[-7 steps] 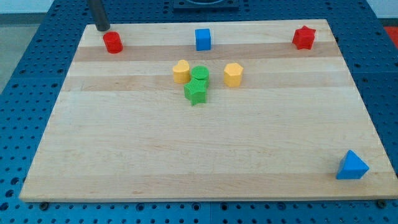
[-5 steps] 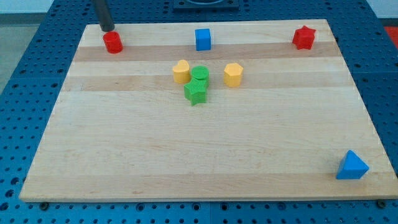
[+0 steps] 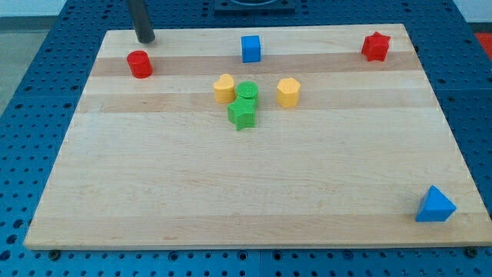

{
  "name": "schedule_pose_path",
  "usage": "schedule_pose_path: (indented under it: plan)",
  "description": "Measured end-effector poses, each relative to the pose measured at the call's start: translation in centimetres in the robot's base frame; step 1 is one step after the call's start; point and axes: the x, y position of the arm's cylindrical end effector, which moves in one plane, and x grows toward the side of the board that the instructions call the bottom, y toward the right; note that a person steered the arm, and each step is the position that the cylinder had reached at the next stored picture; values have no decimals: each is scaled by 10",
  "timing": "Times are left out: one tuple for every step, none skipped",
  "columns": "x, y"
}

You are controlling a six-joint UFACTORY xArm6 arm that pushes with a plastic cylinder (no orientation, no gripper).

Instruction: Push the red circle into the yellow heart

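Observation:
The red circle [image 3: 140,64] sits near the top left of the wooden board [image 3: 246,185]. My tip [image 3: 145,39] is just above it, toward the view's top, with a small gap between them. The yellow heart [image 3: 224,88] lies right of and lower than the red circle, near the board's upper middle. It touches a green block [image 3: 247,93].
A second green block [image 3: 241,114] sits below the first. A yellow hexagon [image 3: 288,91] is right of them. A blue cube [image 3: 250,48] is at the top middle, a red star [image 3: 375,46] at the top right, and a blue triangle [image 3: 435,205] at the bottom right.
My tip moved right along the board's top edge, from upper left of the red circle to just above it. The red circle shifted down, toward the view's bottom.

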Motion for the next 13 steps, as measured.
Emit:
schedule_pose_path:
  plan:
    - [13, -20]
    - [34, -24]
    - [54, -24]
    - [71, -16]
    - [94, -8]
    - [106, 18]
    - [106, 76]
    - [111, 125]
    - [118, 175]
    - [121, 203]
    - [114, 193]
    - [110, 154]
    - [110, 110]
